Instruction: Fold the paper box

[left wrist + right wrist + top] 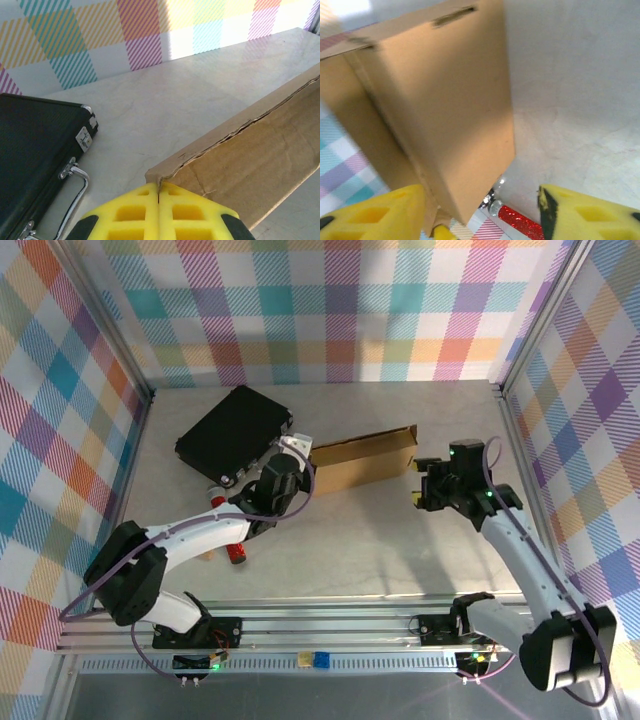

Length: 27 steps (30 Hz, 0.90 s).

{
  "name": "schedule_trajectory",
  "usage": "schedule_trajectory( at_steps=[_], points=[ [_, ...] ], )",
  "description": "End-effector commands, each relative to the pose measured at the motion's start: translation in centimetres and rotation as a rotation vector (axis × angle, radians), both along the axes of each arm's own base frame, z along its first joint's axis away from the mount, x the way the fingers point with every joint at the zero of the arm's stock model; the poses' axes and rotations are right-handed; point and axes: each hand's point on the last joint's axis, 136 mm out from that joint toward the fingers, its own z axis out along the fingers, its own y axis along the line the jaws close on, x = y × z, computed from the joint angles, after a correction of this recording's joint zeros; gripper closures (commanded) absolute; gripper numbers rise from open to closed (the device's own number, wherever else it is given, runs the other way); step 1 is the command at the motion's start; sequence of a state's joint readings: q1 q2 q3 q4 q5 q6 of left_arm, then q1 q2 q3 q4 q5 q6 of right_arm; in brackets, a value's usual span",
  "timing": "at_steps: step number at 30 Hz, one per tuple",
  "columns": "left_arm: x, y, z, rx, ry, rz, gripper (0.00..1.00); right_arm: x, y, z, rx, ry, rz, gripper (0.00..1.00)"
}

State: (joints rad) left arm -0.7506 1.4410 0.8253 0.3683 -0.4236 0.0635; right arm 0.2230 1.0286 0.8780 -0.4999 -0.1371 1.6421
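The paper box [365, 462] lies in the middle of the tabletop [400, 560], somewhat nearer the far edge than the near one. Its long side runs left to right, with the right end angled slightly toward the far edge. It is plain brown corrugated cardboard. Its left end sits just beside the near right corner of a black case [232, 430], which lies toward the far left corner.

The left end effector [293, 452] is at the box's left end. In the left wrist view the left end effector [159, 192] is clenched, yellow pads pressed flat together. The corner of the box [250, 170] meets their tips. Whether a sliver of cardboard is pinched there I cannot tell. The case [35, 150] lies to the left, with its metal handle [75, 190] and a latch facing the box.

The right end effector [425, 485] sits just off the box's right end. Its wrist view shows the right end effector [479, 195] released, fingers spread wide. The box's panel [445, 100] reaches down close to the left-hand finger, clear of the other.

A red glittery object [237, 553] lies near the left arm, toward the near left of the tabletop.
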Motion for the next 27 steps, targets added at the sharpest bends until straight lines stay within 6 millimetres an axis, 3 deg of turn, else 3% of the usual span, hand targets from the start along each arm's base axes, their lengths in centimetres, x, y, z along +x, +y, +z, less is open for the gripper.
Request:
schedule_trajectory(
  at_steps=[1, 7, 12, 17, 27],
  points=[
    [-1.0, -1.8, 1.9, -0.014, -0.083, -0.067, 1.0, 1.1, -0.4, 3.5, -0.075, -0.171, 0.029, 0.32],
    [-0.4, -2.3, -1.7, 0.043, -0.061, -0.05, 1.0, 3.7, 0.7, 4.1, -0.113, -0.259, 0.128, 0.26],
    [0.9, -3.1, -3.1, 0.092, -0.038, -0.038, 1.0, 5.8, -0.8, 4.6, -0.175, -0.27, 0.173, 0.22],
    [1.6, -3.8, -4.2, 0.128, -0.021, -0.04, 1.0, 7.2, -1.8, 3.0, -0.14, -0.226, 0.194, 0.19],
    [2.3, -4.0, -4.8, 0.167, 0.006, -0.026, 1.0, 10.4, -1.1, 0.1, -0.062, -0.183, 0.224, 0.18]
  ],
)
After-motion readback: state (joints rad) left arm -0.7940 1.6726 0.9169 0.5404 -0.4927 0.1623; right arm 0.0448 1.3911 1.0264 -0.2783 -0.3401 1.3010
